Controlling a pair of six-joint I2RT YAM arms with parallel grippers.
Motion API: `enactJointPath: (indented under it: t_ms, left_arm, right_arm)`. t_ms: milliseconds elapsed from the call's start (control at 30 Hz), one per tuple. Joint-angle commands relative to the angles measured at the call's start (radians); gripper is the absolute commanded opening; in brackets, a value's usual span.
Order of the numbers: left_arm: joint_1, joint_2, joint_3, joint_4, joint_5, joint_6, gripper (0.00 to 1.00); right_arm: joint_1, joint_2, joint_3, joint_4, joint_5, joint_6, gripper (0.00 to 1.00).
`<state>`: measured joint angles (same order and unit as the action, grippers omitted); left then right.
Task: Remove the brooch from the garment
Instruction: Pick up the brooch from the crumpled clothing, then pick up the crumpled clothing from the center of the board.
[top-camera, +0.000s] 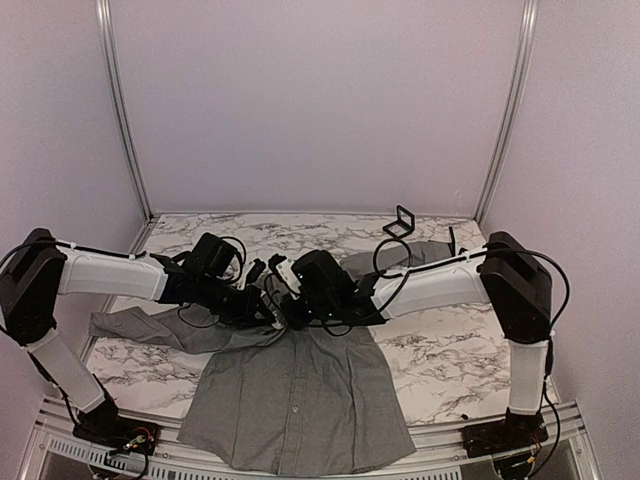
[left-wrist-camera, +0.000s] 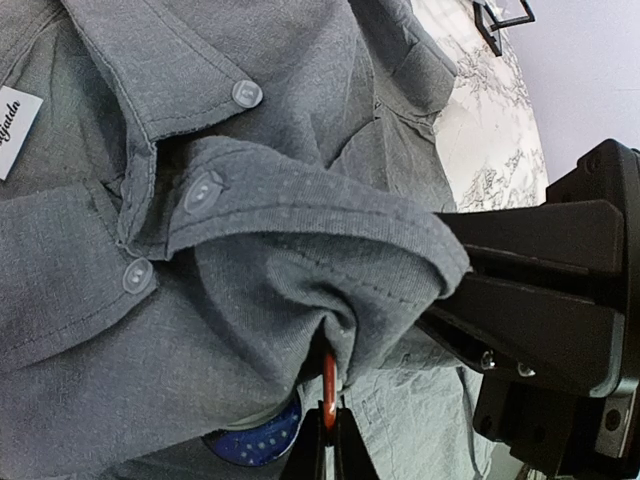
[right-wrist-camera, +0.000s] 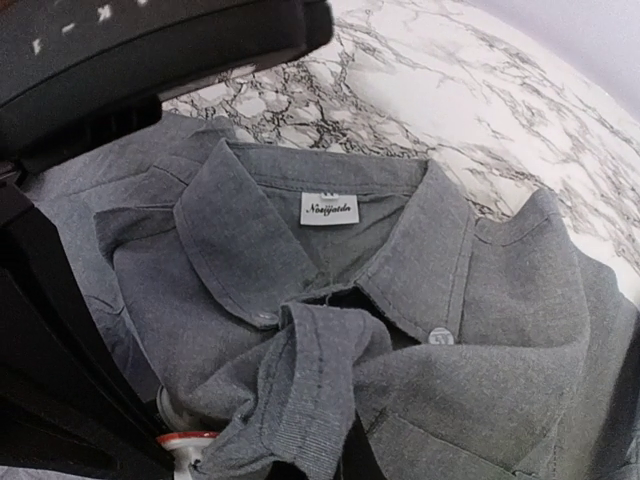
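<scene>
Left jaws pinch brooch (left-wrist-camera: 252, 443) rim; right jaws pinch bunched garment (top-camera: 300, 400) fold just beside it, at counter (top-camera: 450, 352) centre.

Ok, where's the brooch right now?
At the bottom of the left wrist view, the brooch peeks out blue beneath a bunched fold of the shirt, beside the left gripper.

Left arm (top-camera: 110, 275) reaches from left edge toward middle of frame, right arm (top-camera: 440, 283) from right edge. Elbows bent at outer sides, forearms near level. Wrists almost meet at centre. Left gripper (left-wrist-camera: 330, 440) pinched on brooch (left-wrist-camera: 328, 385). Right gripper (left-wrist-camera: 445, 268) clamped on garment (left-wrist-camera: 300, 220) fold.
</scene>
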<state>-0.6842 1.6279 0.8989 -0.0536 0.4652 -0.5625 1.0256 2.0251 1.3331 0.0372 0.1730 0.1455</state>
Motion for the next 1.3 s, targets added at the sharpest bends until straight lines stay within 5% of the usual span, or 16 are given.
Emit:
enactJointPath:
  t_ms: [0, 233, 667, 933, 1267]
  left_arm:
    - [-0.001, 0.035, -0.045, 0.085, 0.116, -0.053, 0.0]
    - [0.034, 0.051, -0.051, 0.16, 0.155, -0.095, 0.0]
    - [0.069, 0.074, 0.032, 0.056, 0.249, -0.037, 0.0]
    - [0.101, 0.079, 0.077, -0.118, 0.346, 0.032, 0.0]
    - [0.112, 0.042, 0.063, -0.116, 0.433, 0.026, 0.0]
  right_arm:
    - [-0.043, -0.066, -0.004, 0.096, -0.035, 0.014, 0.01]
    - [-0.051, -0.148, -0.055, 0.035, -0.068, 0.063, 0.33]
    - [-0.022, -0.301, -0.177, -0.013, -0.2, -0.03, 0.66]
    - [0.03, -0.277, -0.285, 0.131, -0.115, -0.154, 0.73]
    - [0.075, -0.208, -0.358, 0.324, -0.034, -0.271, 0.77]
